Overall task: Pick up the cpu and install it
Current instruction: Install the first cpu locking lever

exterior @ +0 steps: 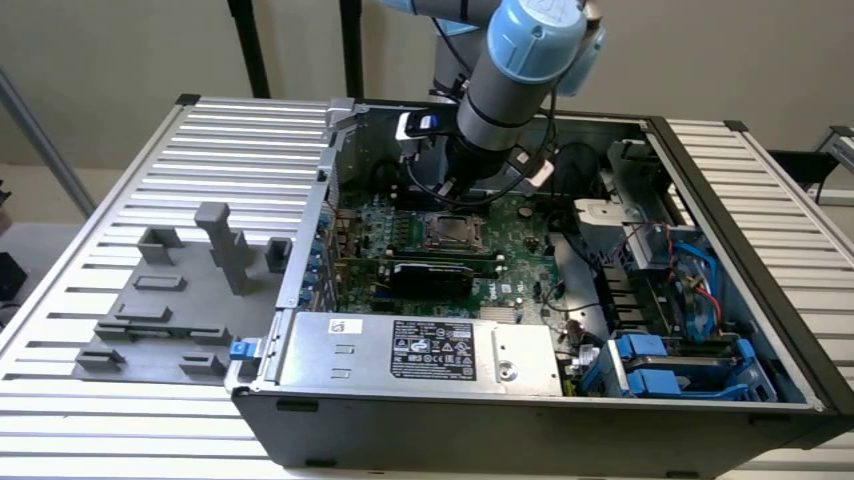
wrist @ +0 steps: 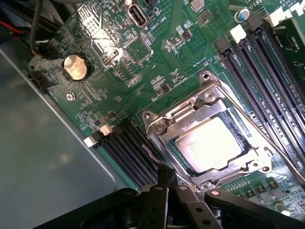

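Wrist view first: nearest to us sit the black links of our gripper (wrist: 167, 183), its fingers drawn together with nothing between them, the tip just beside the edge of the metal socket frame (wrist: 162, 126). Just past the tip, the cpu (wrist: 208, 143) lies flat inside that frame, pale silver top up, seated in the socket on the green motherboard (wrist: 143, 52). Black memory slots (wrist: 259, 62) run along one side of the socket, and a second bank (wrist: 125, 149) along the other. Further off we see a round coin battery (wrist: 76, 67) on the board.

From the exterior view, nearest us is the grey power supply (exterior: 427, 350) with its label, then the open computer case (exterior: 747, 230) lying on its side on the slatted table (exterior: 134, 190). Our arm (exterior: 514, 85) reaches down into the case over the socket (exterior: 454, 230). Grey fixture blocks (exterior: 187, 290) stand on the table at the exterior view's left.
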`<state>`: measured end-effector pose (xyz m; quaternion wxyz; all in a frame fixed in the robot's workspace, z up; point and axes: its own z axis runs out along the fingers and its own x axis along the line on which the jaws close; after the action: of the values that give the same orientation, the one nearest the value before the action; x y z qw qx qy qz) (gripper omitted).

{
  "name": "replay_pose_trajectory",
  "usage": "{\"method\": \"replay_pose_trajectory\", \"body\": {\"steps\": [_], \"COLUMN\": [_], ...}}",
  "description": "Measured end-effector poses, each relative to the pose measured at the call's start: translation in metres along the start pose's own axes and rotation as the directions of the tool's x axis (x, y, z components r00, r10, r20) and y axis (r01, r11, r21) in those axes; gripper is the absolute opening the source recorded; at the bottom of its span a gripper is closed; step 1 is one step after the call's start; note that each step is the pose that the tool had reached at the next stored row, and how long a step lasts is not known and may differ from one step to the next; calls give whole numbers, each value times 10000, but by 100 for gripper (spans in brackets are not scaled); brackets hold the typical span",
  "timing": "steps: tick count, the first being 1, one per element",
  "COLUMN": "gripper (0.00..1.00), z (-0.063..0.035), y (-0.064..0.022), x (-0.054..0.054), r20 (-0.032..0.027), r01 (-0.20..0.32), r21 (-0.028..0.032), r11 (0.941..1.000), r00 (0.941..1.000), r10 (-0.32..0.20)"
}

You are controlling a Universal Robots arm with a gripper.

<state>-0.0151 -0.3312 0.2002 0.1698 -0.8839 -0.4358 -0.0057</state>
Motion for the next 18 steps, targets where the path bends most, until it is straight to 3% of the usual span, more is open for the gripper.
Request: {"method": "replay_pose_trajectory", "body": {"steps": [18], "gripper": [11], "z": [39], "y": [43], "x": [16], "r20": [9], "r01": [26], "r21": [4], "r11": [10000], "r00": [10000], "r10": [-26]}}
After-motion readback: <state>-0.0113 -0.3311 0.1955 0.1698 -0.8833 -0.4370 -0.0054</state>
